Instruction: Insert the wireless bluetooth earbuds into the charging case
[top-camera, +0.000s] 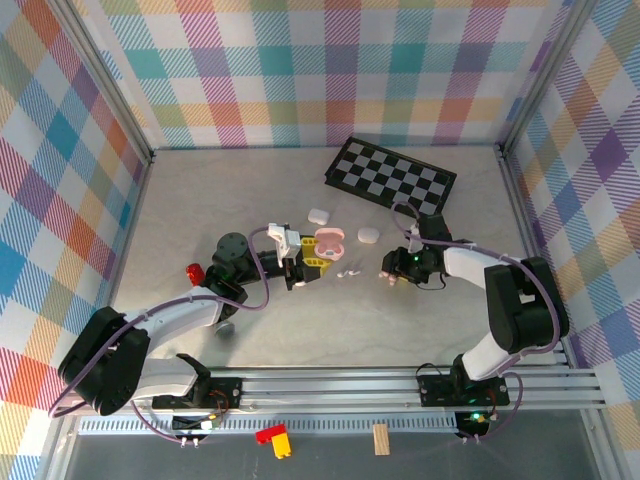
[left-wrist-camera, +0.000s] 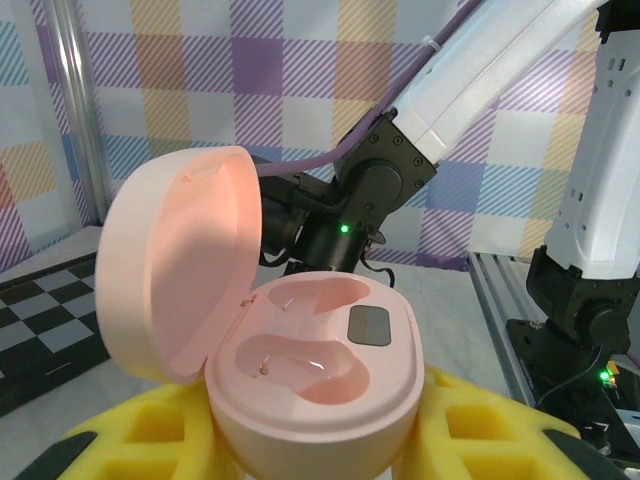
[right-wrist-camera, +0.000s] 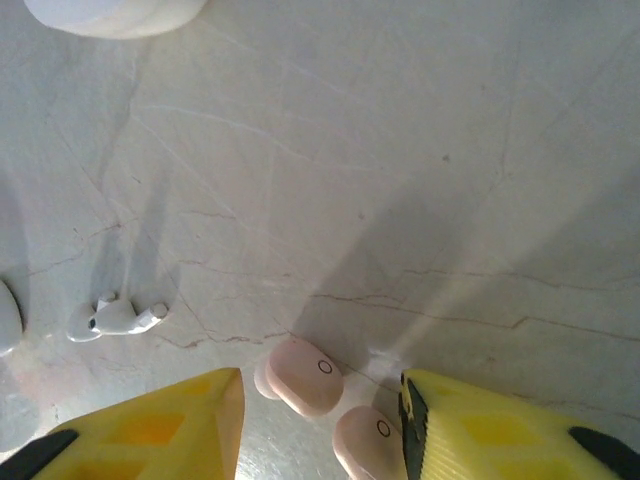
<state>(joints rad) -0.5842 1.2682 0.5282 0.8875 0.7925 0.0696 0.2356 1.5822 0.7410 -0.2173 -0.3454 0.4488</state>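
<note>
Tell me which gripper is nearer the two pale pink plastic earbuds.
Right. The right gripper hangs over the two pale pink plastic earbuds, straddling them. The left gripper is farther left, holding the open pink plastic charging case.

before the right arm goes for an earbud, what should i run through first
1. Lid of the pink charging case open: ok.
2. Both wells empty: ok.
3. Left end effector gripping the case, opening facing up: ok.
4. Right end effector open above the pink earbuds: ok.
5. Only one earbud between its fingers: not ok, two lie close together in the gap.
6. Which earbud fits which well: cannot tell.
</note>
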